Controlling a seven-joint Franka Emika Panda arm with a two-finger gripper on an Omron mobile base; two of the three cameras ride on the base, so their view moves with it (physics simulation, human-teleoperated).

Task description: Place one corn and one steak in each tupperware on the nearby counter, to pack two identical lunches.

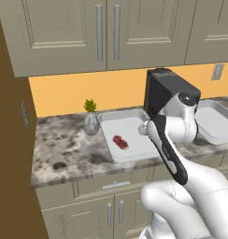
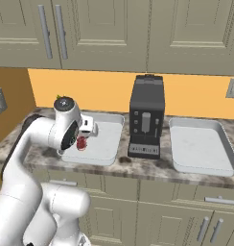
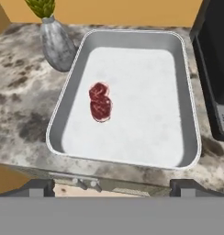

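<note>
A dark red steak (image 3: 100, 102) lies left of centre in the left tupperware (image 3: 141, 105), a shallow pale tray on the stone counter (image 3: 22, 105). My gripper (image 3: 112, 188) hovers open above the tray's near rim, with nothing between its fingertips (image 3: 38, 188). From the base views the same steak (image 1: 120, 142) (image 2: 81, 143) rests in that tupperware (image 1: 120, 123) (image 2: 107, 139), just below my hand (image 2: 87, 127). The second tupperware (image 2: 200, 144) (image 1: 214, 119) stands bare to the right of the coffee machine. Corn is out of view.
A black coffee machine (image 2: 146, 122) (image 1: 165, 91) stands between the two trays, close to the left tray's right rim. A grey vase with a green plant (image 1: 91, 119) (image 3: 56, 43) sits left of that tray. Wall cabinets hang overhead; a brown panel (image 1: 8, 140) bounds the left.
</note>
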